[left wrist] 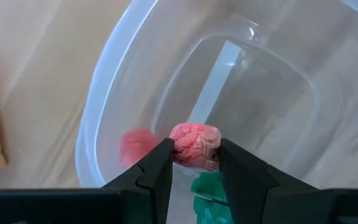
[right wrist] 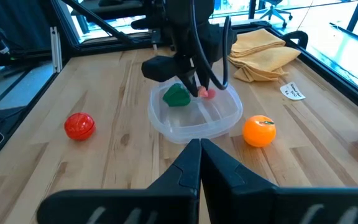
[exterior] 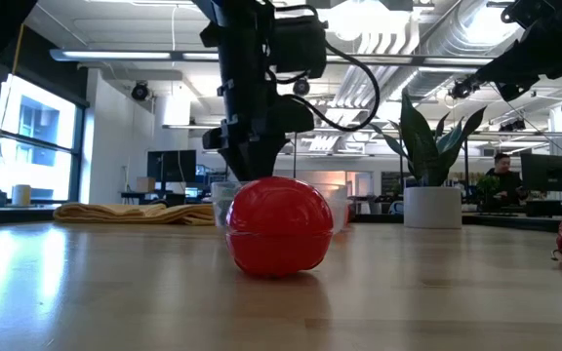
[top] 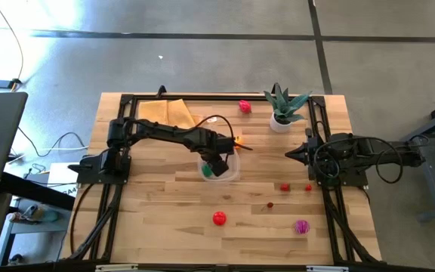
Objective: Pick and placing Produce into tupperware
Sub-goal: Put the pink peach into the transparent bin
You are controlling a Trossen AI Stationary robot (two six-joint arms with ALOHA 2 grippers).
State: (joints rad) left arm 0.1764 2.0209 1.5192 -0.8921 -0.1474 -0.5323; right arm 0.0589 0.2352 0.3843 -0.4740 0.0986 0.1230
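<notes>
Left gripper: the left gripper (left wrist: 194, 163) hangs over the tupperware (top: 219, 168) at mid-desk, clamped on a small pink knobbly piece (left wrist: 194, 146).
Right gripper: the right gripper (right wrist: 199, 149) is pressed together with nothing in it, parked at the right side of the desk.
Tupperware contents: a green piece (right wrist: 177, 95) already lies inside.
Loose produce: an orange (right wrist: 259, 131) sits just beside the tupperware; a red round piece (top: 219, 218) lies toward the near edge; a magenta piece (top: 301, 226) is at the near right; a red piece (top: 245, 106) is at the far edge near the potted plant (top: 283, 107).
Step in hand: placing, by my reading; the pink piece is over the tupperware but not yet let go.
Next move: likely a short lowering and then parting the fingers, keeping clear of the green piece.
View differences: only the left wrist view shows the grip on the pink piece clearly. The low view has the red round piece blocking most of the tupperware. The high view alone lays out all the loose produce on the desk (top: 165, 219).
</notes>
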